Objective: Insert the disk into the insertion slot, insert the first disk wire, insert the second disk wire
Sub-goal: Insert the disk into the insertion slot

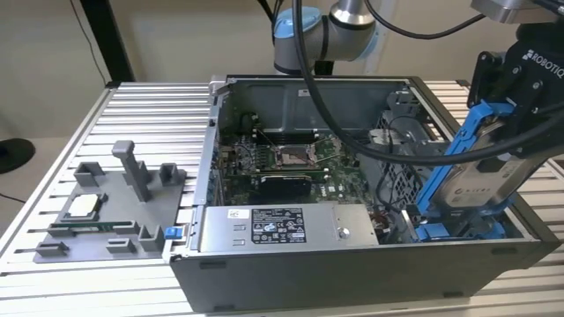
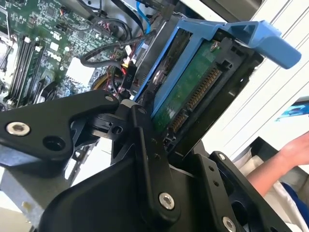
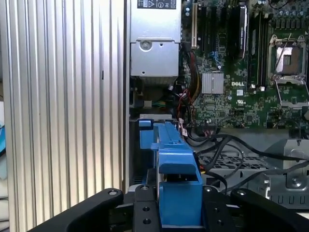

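The disk is a silver-grey drive with a white label in a bright blue carrier. It stands steeply tilted over the right front corner of the open computer case. My gripper is shut on its upper part. The disk's lower end is just above the insertion slot, a bay with blue rails. The second wrist view shows the disk's green circuit board between my black fingers. In the first wrist view the blue carrier sits edge-on in my gripper. Loose red and black wires lie beside the bay.
A grey power supply box fills the case's front, with the motherboard behind it. A perforated metal cage stands beside the bay. A grey fixture with parts sits at the exterior view's left. A person's hand is nearby.
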Robot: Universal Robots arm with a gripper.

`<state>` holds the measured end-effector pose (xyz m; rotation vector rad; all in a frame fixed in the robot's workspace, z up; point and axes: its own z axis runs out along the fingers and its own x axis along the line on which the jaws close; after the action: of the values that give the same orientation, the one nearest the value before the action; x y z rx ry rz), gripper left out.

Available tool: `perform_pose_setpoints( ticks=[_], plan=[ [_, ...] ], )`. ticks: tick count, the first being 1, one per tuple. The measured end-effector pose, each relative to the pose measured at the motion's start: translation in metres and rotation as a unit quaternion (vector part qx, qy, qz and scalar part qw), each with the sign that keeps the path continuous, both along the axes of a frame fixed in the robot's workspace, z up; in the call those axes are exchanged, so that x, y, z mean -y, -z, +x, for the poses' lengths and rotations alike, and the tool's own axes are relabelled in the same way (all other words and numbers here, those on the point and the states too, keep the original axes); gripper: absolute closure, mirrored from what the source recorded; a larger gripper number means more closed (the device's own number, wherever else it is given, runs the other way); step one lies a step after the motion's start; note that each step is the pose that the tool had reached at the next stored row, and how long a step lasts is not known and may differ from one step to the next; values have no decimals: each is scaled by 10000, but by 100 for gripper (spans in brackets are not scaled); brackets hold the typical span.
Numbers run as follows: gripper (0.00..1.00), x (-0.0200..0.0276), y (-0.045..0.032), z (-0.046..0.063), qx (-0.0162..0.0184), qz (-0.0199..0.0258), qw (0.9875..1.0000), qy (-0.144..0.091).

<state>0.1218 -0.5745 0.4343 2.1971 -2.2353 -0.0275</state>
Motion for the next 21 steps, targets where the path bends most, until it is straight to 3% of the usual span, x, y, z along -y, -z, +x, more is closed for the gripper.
perform_pose_setpoints(
  ticks=[3, 16, 21],
  plan=[
    [100, 0, 46, -2, 0, 8, 10000, 0],
    [100, -2, 207, -4, 0, 175, 9998, 0],
    [100, -1, 253, -3, 1, 197, 9998, 2]
  ],
)
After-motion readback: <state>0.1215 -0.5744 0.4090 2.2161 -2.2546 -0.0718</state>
